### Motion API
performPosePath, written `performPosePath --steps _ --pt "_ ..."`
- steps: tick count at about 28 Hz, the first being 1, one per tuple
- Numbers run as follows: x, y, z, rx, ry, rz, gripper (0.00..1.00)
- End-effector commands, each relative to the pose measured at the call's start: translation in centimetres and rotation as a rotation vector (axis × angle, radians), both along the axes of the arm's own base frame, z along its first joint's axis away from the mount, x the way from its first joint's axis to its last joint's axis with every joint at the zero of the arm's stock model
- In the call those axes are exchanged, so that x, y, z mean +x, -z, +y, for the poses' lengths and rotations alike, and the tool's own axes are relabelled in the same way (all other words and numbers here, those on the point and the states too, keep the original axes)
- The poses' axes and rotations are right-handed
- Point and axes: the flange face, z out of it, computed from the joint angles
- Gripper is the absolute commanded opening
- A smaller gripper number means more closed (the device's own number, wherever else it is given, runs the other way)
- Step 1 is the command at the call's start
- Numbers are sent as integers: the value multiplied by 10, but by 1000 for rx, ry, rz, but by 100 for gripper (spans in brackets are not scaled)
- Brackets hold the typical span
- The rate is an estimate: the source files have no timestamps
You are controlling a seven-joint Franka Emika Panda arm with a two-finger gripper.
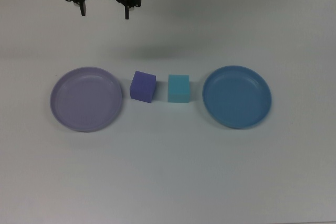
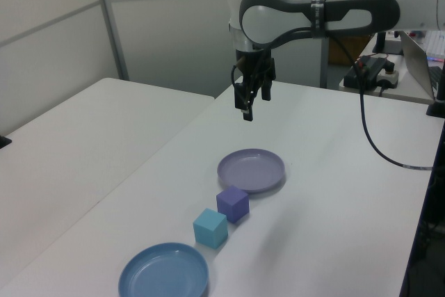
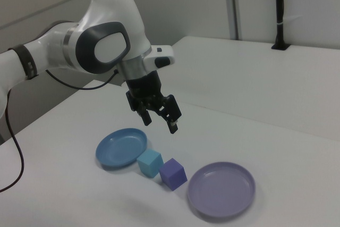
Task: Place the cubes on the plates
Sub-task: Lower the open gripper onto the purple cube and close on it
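Top view: nothing done yet, by the look of it. Purple cube (image 1: 143,86) and teal cube (image 1: 178,88) side by side on the white bench (image 1: 168,171), a narrow gap between them, both off the plates. Lavender plate (image 1: 86,98) at the top view's left, just beside the purple cube; blue plate (image 1: 237,96) at the top view's right, just beside the teal cube. Both plates bare. Claw (image 1: 104,12) at the upper edge, fingers spread wide, holding nothing, well apart from the row of things. Everything left to do: two grasps and two placements.

Left view: same row seen end-on, from the blue plate (image 2: 164,273) in front, through the teal cube (image 2: 210,228) and purple cube (image 2: 232,204), to the lavender plate (image 2: 251,170) behind. Shows what the top view cannot: height. Claw (image 2: 248,102) high above the bench, pointing down, on the robot's side of the row. Fingers here seen edge-on, so the spread hard to judge. Also here: a dark cable (image 2: 375,147) trailing across the bench at the left view's right.

Right view: claw (image 3: 159,120) open and empty, tilted, hanging above the bench on the robot's side of the blue plate (image 3: 121,147) and the teal cube (image 3: 150,162). Purple cube (image 3: 172,174) next, lavender plate (image 3: 221,188) nearest. Arm's joints clearest here.
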Motion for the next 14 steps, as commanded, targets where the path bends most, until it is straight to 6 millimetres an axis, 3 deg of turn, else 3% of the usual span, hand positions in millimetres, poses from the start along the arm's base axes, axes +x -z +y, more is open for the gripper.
performPosePath --steps 1,10,14 --pt "4 23 25 -14 176 57 100" --pt "22 56 26 -13 265 65 100" --pt "32 86 34 -34 347 92 100"
